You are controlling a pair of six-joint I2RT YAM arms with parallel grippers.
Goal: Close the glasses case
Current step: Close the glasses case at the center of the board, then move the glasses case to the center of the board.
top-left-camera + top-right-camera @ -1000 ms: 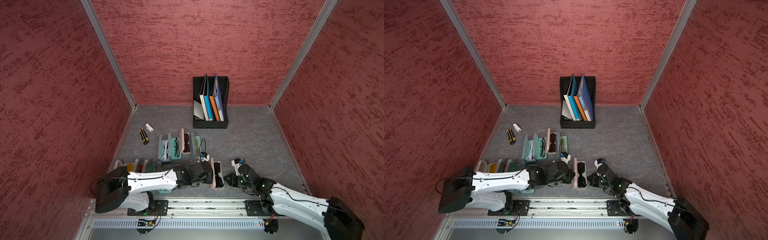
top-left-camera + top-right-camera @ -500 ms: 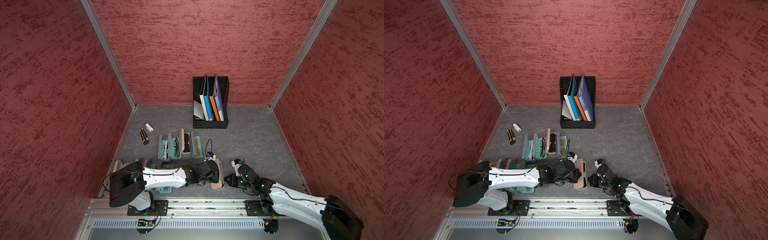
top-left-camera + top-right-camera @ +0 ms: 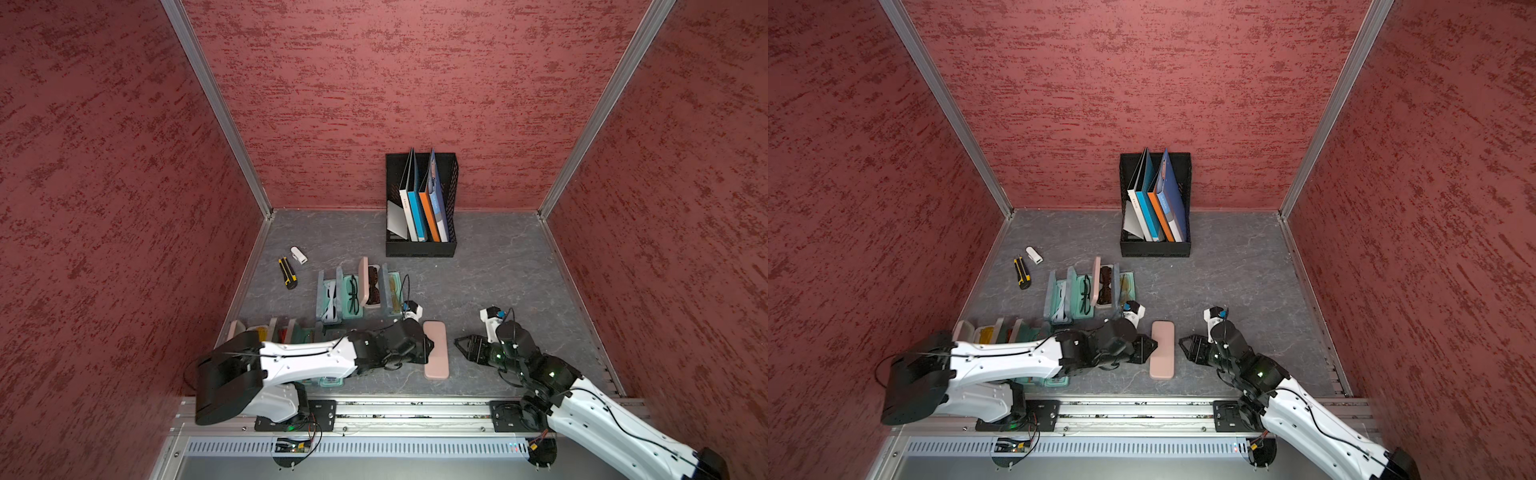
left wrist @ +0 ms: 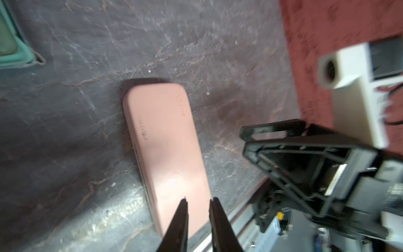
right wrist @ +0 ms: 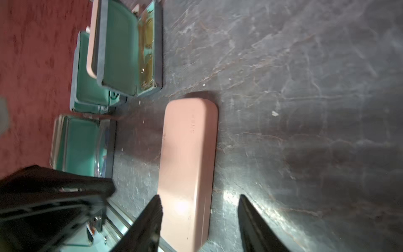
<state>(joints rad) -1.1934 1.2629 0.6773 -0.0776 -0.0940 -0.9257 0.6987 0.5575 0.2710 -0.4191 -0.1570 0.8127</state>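
Apparently lid down: pink glasses case [image 3: 435, 350] flat near the counter's [image 3: 498, 282] 6 o'clock edge, left fingers [image 4: 181, 218] narrowly parted at its 9, right fingers [image 5: 152, 218] wide at its 3, both empty; judged best to back off level without nudging it; long axis runs 6 to 12.

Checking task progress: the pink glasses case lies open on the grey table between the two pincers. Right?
No: the pink rectangular glasses case is shut, lid flat down, as both wrist views show. It does lie on the grey marbled table between the left pincer and the right pincer.
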